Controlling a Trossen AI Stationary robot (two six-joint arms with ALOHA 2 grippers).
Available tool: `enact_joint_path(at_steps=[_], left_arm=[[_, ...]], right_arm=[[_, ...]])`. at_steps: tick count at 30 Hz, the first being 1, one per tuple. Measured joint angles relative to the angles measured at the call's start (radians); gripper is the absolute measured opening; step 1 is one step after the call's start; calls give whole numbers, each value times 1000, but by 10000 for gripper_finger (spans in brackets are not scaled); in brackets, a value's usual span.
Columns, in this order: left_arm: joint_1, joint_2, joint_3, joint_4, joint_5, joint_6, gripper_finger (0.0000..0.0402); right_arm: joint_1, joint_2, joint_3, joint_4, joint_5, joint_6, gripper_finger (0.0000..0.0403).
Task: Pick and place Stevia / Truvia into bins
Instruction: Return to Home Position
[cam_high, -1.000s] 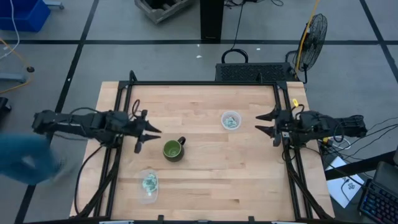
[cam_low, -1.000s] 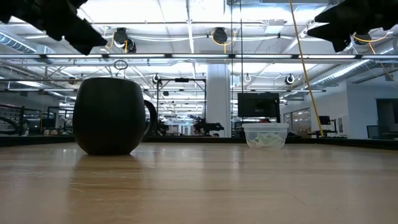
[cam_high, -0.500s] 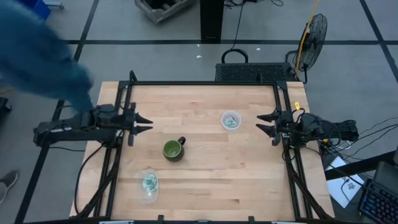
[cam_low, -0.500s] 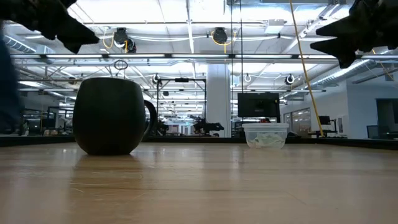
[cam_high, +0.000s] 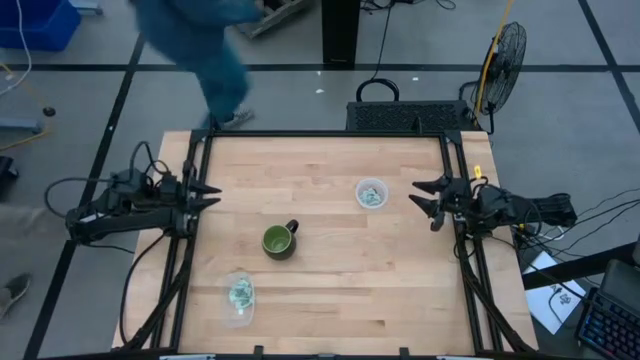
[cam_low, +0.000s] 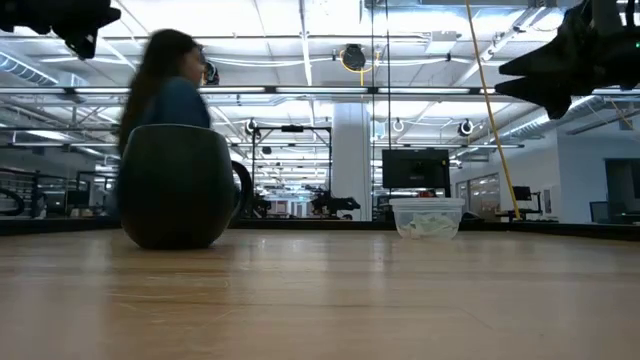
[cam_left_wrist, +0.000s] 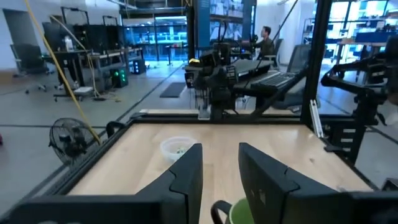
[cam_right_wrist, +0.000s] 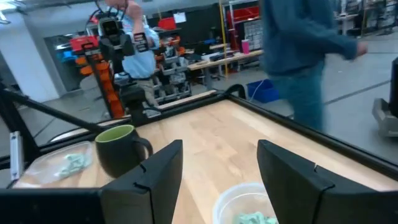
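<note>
Altogether: two bins (cam_high: 371, 193), one mug (cam_high: 278, 241).

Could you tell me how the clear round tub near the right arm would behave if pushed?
The clear round tub holds only a few paper sachets, so it is probably very light and would slide easily on the smooth wooden table. It sits low and wide, so tipping seems unlikely. Its thin see-through wall may flex under a firm squeeze.
</note>
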Motion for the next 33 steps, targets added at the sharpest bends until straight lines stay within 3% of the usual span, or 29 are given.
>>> enact_joint_path(at_steps=[5,13,18,27,33], left_arm=[[0,-9,-26,34,0,-19,108],[0,-8,-301,454,91,24,108],[0,-8,-423,632,103,-8,108],[0,-7,-468,679,80,-61,108],[0,-7,-468,536,78,-36,108]], right_arm=[[0,0,-54,96,24,0,199],[0,1,-208,408,6,-31,199],[0,7,-211,424,-42,-33,199],[2,6,-213,405,-56,-71,199],[2,7,-214,324,-56,-107,199]])
